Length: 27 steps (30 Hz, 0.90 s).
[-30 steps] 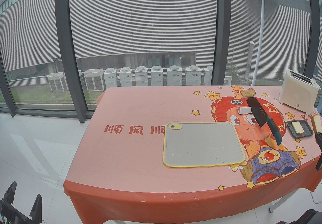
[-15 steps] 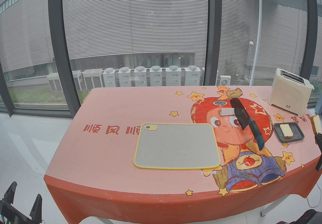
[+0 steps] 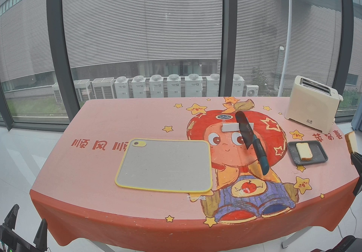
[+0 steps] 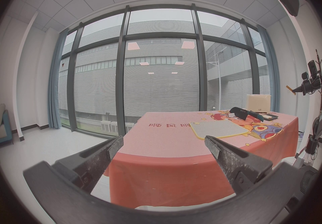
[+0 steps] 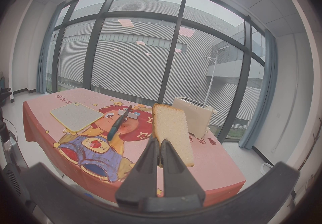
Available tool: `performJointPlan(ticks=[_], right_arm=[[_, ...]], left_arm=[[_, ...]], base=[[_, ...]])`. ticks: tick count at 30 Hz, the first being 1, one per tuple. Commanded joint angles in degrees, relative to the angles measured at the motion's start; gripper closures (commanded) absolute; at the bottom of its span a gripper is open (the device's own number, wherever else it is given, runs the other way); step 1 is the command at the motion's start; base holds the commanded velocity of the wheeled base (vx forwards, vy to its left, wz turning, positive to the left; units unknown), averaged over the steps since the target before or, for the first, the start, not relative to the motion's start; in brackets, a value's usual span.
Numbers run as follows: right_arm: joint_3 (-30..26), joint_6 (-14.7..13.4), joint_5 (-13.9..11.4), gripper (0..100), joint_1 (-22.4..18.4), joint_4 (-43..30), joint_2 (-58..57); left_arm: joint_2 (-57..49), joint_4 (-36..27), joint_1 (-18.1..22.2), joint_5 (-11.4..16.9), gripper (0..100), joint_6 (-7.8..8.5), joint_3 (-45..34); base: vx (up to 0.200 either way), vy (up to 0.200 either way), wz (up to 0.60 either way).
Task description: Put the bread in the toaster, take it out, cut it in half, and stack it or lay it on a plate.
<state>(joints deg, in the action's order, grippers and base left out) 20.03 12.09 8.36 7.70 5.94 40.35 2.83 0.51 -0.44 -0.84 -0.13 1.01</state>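
Right gripper: fingers pinched shut on the lower edge of the bread slice, which stands upright above them. Toaster ahead of it, apart. Plate with second slice nearer, to its left. Left gripper: jaws spread, empty, short of the table.

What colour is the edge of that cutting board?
Yellow, around a grey middle; the head view shows the cutting board best.
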Motion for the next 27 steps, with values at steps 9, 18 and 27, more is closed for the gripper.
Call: performJointPlan(ticks=[9,18,27], right_arm=[[-0.2,0.1,0.0,100,-0.1,-0.2,-0.1],[-0.3,0.3,0.3,100,-0.1,-0.3,-0.1],[-0.2,0.3,0.0,100,0.2,-1.9,-0.3]], left_arm=[[0.1,0.0,0.0,0.1,0,-0.04,-1.0],[0.1,0.0,0.0,0.0,0,-0.13,-1.0],[0.1,0.0,0.0,0.0,0,-0.13,-1.0]], base=[[0.000,0.000,0.00],[0.000,0.000,0.00],[0.000,0.000,0.00]])
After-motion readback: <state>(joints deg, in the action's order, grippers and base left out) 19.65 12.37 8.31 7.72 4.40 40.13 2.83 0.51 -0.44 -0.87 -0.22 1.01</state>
